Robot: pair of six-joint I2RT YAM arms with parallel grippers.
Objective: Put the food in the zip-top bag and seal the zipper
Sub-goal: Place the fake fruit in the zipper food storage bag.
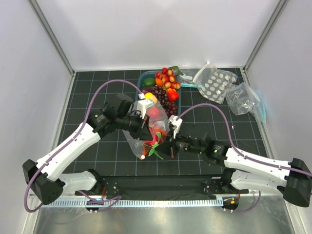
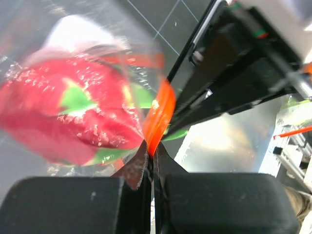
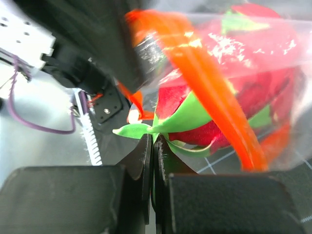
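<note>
Frame centre: left gripper [image 2: 150, 151] jaws pinched shut on orange zipper [image 2: 160, 114]; right gripper [image 3: 152, 142] jaws closed at green leaf [image 3: 187, 116], hold unclear.

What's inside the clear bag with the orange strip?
Inside the zip-top bag sit red toy foods with green leaves. How many, I cannot tell: glare and wrinkled plastic blur the rest.
</note>
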